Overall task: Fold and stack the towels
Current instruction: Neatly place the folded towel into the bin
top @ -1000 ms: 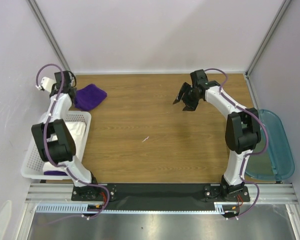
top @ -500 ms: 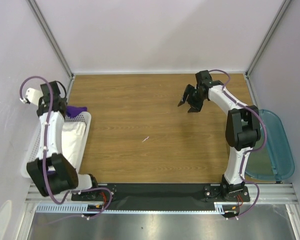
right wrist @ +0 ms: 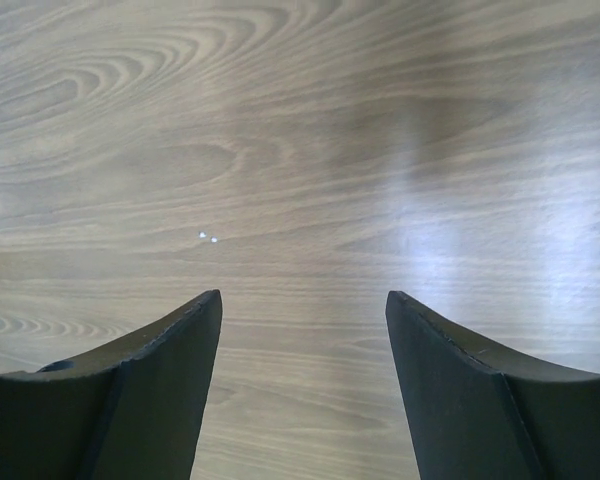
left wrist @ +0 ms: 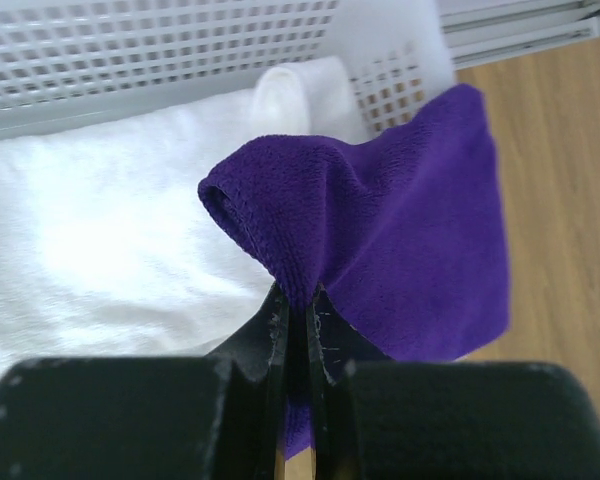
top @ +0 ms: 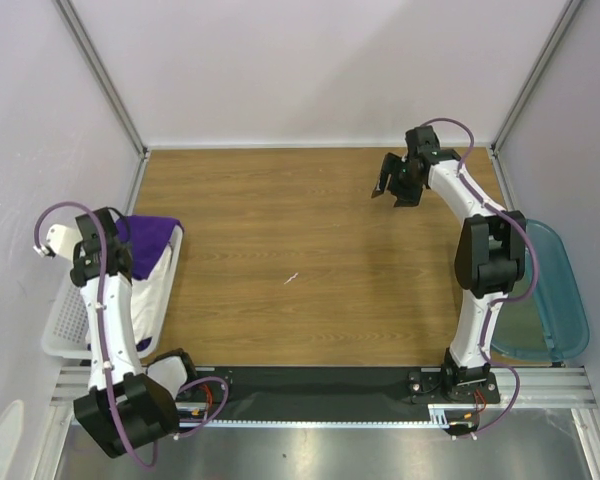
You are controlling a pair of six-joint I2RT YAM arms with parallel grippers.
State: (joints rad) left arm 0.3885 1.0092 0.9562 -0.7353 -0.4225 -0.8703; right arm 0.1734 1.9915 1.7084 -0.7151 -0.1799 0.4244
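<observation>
At frame left the left jaws pinch a purple towel (left wrist: pixel 410 230) tight over the basket (left wrist: pixel 160 40) and white towel (left wrist: pixel 100 250); the right jaws gape empty, upper right; better lay it in the basket on the white towel, then let go.

Small deep-purple towel (left wrist: pixel 410 230): plush, bunched, pinched up into a peak at one fold, rest hanging loose past the corner of the white basket (left wrist: pixel 180 50). Large white towel (left wrist: pixel 90 250): fluffy, rumpled, unfolded, lying inside the basket, partly under the purple one.
</observation>
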